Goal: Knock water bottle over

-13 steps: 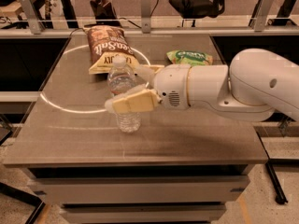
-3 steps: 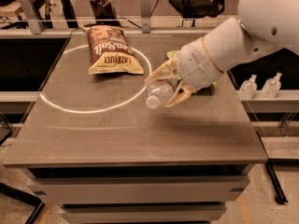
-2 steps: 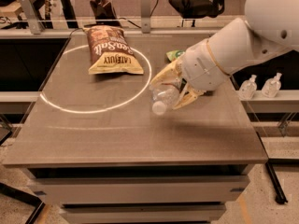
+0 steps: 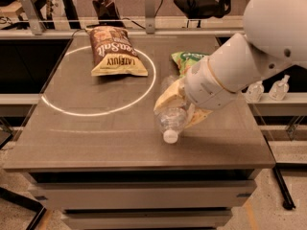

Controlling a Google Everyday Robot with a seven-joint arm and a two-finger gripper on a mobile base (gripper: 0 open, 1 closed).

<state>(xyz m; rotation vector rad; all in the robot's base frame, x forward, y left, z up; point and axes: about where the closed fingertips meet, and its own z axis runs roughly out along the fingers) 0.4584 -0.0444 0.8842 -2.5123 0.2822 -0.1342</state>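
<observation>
The water bottle point(image 4: 171, 120) is a clear ribbed plastic bottle with a white cap point(image 4: 170, 136). It is tipped far over, right of the table's middle, with its cap pointing at the front edge and close to the tabletop. My gripper point(image 4: 175, 113) is shut on the bottle, with cream fingers point(image 4: 165, 96) on both sides of its body. The white arm reaches in from the upper right, and the bottle's base shows behind a cream finger.
A brown chip bag point(image 4: 113, 51) lies at the back left inside a white circle painted on the table point(image 4: 96, 133). A green snack bag point(image 4: 188, 59) lies at the back, partly behind the arm. Two small pump-top bottles point(image 4: 266, 89) stand on a ledge to the right.
The gripper has carried the bottle down and toward the front edge. The bottle has tipped further, and its cap is now near the tabletop.
</observation>
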